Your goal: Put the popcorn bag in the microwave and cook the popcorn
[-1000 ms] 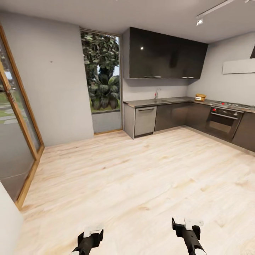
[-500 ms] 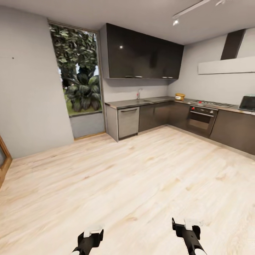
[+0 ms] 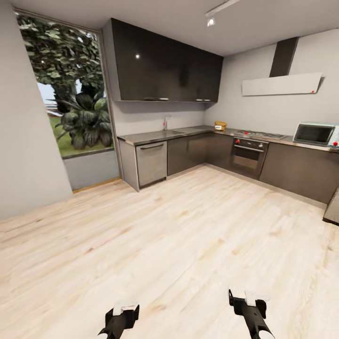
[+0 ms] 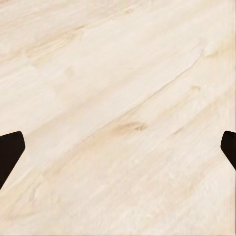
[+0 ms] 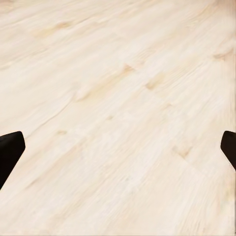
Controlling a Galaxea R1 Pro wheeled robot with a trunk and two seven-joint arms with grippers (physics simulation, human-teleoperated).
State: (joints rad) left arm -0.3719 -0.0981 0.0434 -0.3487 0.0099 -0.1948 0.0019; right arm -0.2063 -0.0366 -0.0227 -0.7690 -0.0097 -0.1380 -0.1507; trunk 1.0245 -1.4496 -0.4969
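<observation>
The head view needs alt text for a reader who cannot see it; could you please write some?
Across a pale wooden floor, an L-shaped run of dark kitchen cabinets carries a small golden-tan popcorn bag near its corner and a mint-blue microwave at the far right. The left gripper and right gripper hang low, holding nothing.

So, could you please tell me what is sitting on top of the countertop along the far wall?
On the countertop: the popcorn bag in the corner, a gas hob, and the microwave farther right. Its interior is hidden behind dark glass.

Bright even daylight, sharp render, ceiling spotlight (image 3: 210,21) glinting on glossy cabinets (image 3: 165,66), wide-angle stretching
</observation>
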